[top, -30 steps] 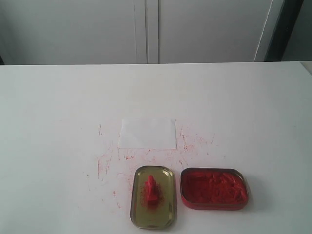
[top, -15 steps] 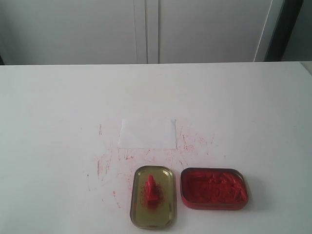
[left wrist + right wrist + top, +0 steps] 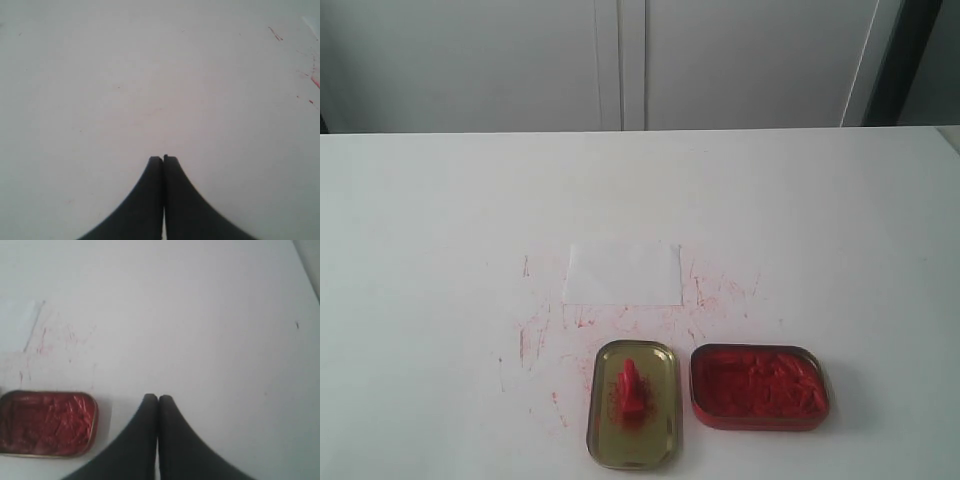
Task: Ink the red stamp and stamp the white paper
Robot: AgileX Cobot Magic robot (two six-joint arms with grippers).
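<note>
The small red stamp (image 3: 630, 391) stands inside the yellowish tin lid (image 3: 660, 430) near the table's front edge. Beside it on the right lies the oblong tin of red ink (image 3: 759, 386), which the right wrist view shows too as the ink tin (image 3: 46, 423). The white paper (image 3: 623, 272) lies flat behind them, mid-table; its corner (image 3: 17, 322) shows faintly in the right wrist view. Neither arm appears in the exterior view. My left gripper (image 3: 163, 158) is shut over bare table. My right gripper (image 3: 158, 398) is shut, empty, beside the ink tin.
Red ink smears (image 3: 535, 335) speckle the white table (image 3: 430, 220) around the paper and the tins. A pale cabinet wall (image 3: 620, 60) rises behind the table's far edge. The table's right edge (image 3: 307, 270) shows in the right wrist view.
</note>
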